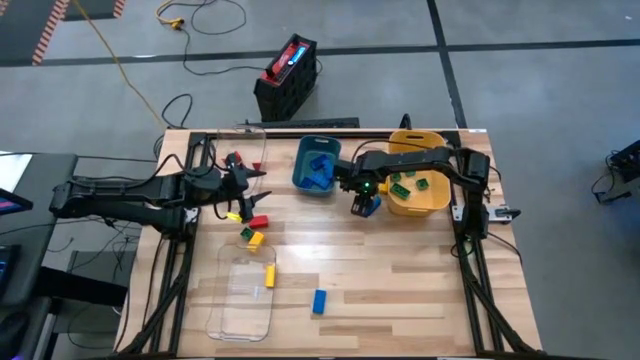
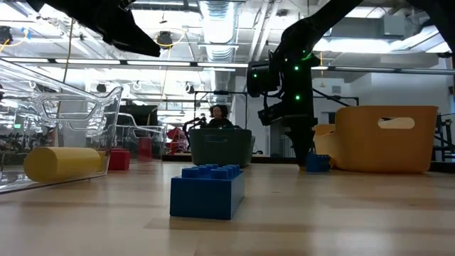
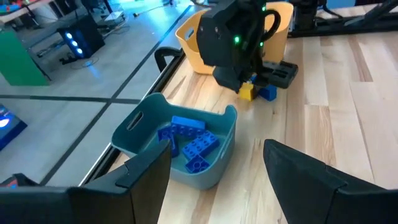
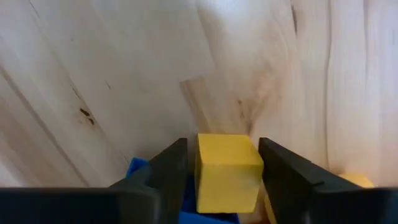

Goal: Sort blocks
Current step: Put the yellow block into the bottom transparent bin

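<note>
The gap between the teal bin [image 1: 317,165] and the yellow bin [image 1: 420,180] is taken up by the right gripper [image 1: 364,205], lowered over a yellow block [image 4: 227,171] and a blue block [image 1: 372,207]. Open tabletop [image 1: 400,270] is left in front of both bins. Passage on the left is narrowed by a clear tray [image 1: 243,295] and, apparently, several loose blocks [image 1: 252,228].

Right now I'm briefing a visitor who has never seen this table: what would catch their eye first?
Probably the right gripper, down on the wood between the teal bin and the yellow bin, with a yellow block between its fingers. Next, the blue block looming in the low view.
</note>
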Controlling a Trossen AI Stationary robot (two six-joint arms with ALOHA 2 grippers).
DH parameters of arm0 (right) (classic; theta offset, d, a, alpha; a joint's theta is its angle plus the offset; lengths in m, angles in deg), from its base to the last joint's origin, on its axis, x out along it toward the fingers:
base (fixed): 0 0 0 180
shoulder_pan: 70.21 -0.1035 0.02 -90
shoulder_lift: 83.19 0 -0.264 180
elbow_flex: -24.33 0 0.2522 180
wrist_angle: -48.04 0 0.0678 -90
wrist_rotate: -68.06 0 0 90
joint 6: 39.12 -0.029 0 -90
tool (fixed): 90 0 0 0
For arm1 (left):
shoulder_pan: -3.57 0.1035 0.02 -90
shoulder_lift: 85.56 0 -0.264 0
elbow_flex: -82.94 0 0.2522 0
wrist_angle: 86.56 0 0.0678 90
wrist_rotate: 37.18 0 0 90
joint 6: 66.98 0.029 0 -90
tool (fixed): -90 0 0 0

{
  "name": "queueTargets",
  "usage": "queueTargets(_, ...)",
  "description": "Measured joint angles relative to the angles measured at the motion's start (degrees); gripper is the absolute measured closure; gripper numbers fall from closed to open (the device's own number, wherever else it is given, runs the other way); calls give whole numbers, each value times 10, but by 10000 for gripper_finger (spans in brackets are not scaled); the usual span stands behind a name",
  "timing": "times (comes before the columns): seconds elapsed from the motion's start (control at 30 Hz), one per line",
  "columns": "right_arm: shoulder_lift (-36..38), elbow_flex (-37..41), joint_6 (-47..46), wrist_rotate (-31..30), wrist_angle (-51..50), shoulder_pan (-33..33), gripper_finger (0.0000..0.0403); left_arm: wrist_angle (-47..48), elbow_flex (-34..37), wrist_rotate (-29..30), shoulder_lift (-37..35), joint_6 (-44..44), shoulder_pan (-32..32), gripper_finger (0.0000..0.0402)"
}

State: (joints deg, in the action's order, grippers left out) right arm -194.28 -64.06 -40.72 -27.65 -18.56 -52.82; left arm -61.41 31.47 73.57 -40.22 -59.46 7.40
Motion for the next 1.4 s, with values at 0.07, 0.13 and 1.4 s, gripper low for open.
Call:
queueTargets(0.07, 0, 0, 2, 0, -1, 0, 235, -9, 0, 0, 0, 2, 0, 153)
queueTargets(0.13, 0, 0, 2, 3, -1, -1, 275, -15, 0, 0, 0, 2, 0, 153)
queueTargets(1.4, 85, -139, 36, 103, 253, -222, 315, -34, -1, -2, -63, 7, -34, 153)
